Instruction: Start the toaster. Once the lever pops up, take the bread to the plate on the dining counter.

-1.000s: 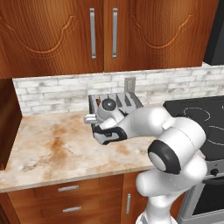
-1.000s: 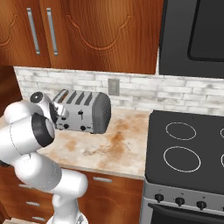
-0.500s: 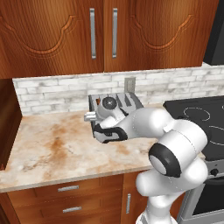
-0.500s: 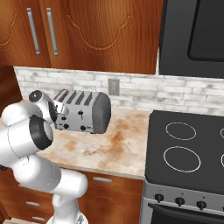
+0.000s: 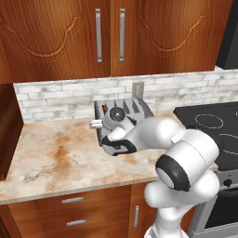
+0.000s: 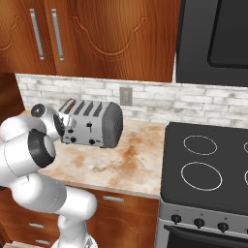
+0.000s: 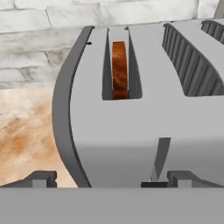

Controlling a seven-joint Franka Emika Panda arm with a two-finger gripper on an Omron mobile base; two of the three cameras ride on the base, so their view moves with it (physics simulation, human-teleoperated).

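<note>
Fingers (image 7: 41, 178): two small dark tips at the bottom of the hand view, spread wide apart with nothing between them; the left tip sits over the counter beside the toaster's end, the right tip in front of its face, so the jaws straddle the near left corner without a grip. Gripper (image 7: 111, 180) is close against the toaster (image 7: 144, 127). Toaster: boxy, smooth silver-grey shell with a darker grey curved end panel, ribbed slot walls, and a narrow vertical lever channel on the face. Left-most slot holds the bread (image 7: 119, 70), a thin slice seen edge-on, tan-brown with a darker rusty crust, sitting low inside the slot and not rising above the top. The next slots to the right look empty as far as they can be seen. From the right base view, the toaster (image 6: 92, 124) shows four slots, black slider levers and small black knobs on its face. It stands on the countertop (image 6: 121, 160), beige stone with rusty-orange marbling, over reddish wood drawers (image 5: 69, 211). Black stove (image 6: 203, 164) with ring burners just beside to the right. Behind: whitish brick backsplash (image 6: 160, 104) with a wall outlet (image 6: 126, 96); above, red-brown wood cabinets (image 5: 111, 35) with vertical metal handles.
</note>
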